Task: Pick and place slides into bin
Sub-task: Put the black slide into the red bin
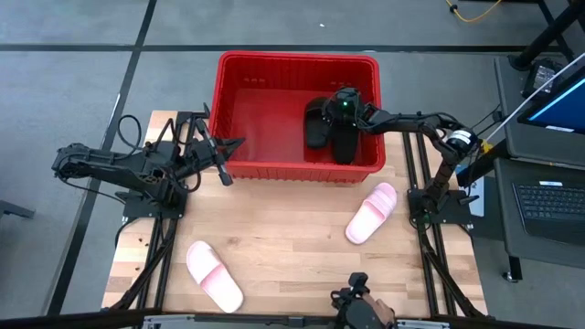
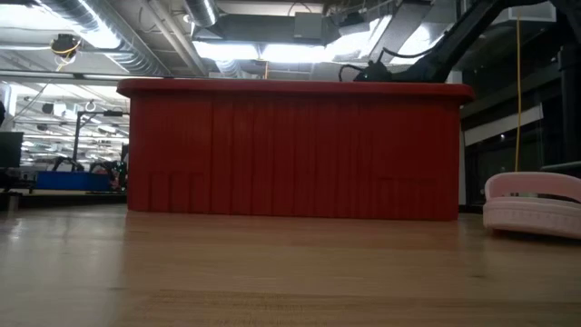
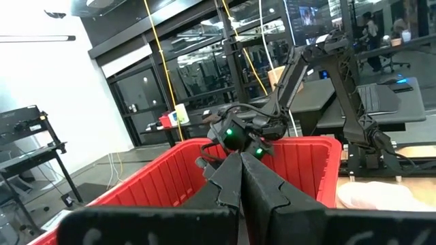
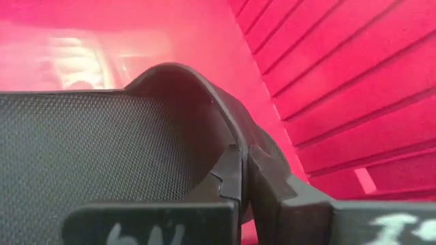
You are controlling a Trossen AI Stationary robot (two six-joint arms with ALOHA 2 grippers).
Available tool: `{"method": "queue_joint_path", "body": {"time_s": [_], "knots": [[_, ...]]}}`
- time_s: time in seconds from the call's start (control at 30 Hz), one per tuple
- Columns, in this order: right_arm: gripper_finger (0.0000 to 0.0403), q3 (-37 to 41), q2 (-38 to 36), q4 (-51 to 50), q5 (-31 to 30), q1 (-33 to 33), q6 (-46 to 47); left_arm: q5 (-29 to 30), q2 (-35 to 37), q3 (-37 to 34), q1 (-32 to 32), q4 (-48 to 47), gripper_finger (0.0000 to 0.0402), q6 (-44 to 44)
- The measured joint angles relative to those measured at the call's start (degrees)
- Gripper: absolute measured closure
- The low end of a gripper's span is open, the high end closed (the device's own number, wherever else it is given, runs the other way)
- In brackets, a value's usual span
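Right tool point(image 1: 340, 117) inside large red slotted plastic bin point(image 1: 242, 66), clamped on matte black slide sandal's strap point(image 4: 204, 102). Left tool point(image 1: 239, 143) together, beside bin.

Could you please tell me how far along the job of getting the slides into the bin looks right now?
About halfway. Both black slides are inside the red bin; the right gripper is down in the bin, its fingers shut on a black slide's strap. Two pink slides, one right and one front-left, remain on the table. The left gripper waits shut beside the bin.
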State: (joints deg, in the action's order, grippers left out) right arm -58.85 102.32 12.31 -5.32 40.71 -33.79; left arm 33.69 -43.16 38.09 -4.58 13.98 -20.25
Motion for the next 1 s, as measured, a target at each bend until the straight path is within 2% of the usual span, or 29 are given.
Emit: {"method": "queue_joint_path", "body": {"time_s": [0.23,0.83,1.0], "knots": [[0.0389,-0.02,0.14,-0.05,-0.33,0.22,-2.45,0.0,0.0,0.0,0.01,0.15,0.04,0.02],[0.0388,-0.12,0.14,-4.44,-0.5,0.22,-0.95,-0.01,0.0,0.02,0.0,0.46,0.04,0.04],[0.0368,-0.11,0.14,-4.74,-0.63,0.22,-0.82,-0.01,0.0,0.02,0.0,0.46,0.04,0.22]]}}
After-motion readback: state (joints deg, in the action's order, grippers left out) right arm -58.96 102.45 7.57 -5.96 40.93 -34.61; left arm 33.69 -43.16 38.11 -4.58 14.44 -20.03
